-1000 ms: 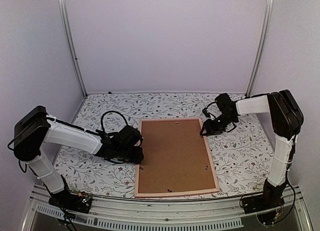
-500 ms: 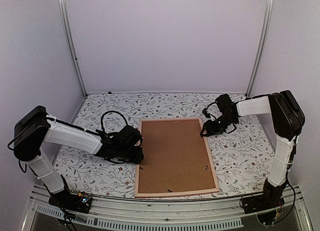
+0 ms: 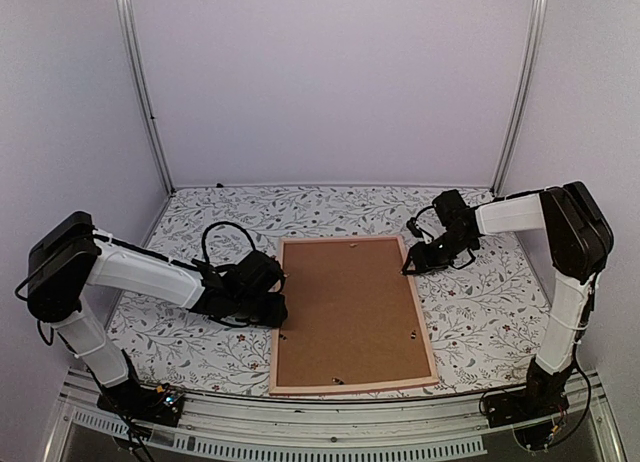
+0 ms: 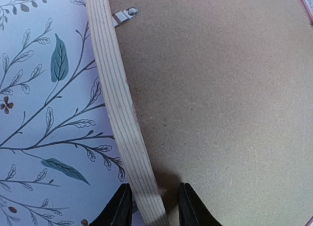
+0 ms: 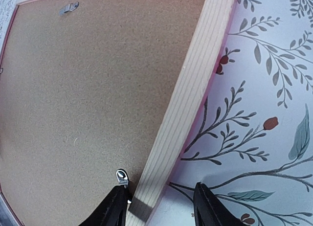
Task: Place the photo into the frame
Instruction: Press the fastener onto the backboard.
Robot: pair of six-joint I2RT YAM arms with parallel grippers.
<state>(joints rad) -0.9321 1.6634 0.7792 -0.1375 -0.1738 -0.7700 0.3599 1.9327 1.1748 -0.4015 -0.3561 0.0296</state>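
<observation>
The frame lies face down on the floral table, its pale wood rail edged in pink. A brown hardboard backing fills it. The photo is hidden. My left gripper sits at the frame's left rail. In the left wrist view the left gripper is open and straddles the rail, one finger over the cloth and one over the backing. My right gripper is at the right rail near the far corner. In the right wrist view the right gripper is open astride the rail.
Small metal retaining clips sit along the backing's edges. The floral tablecloth surrounds the frame. Pale walls and two metal posts close in the back and sides.
The right arm has edged very slightly to the right. The frame and the left arm have not moved.
</observation>
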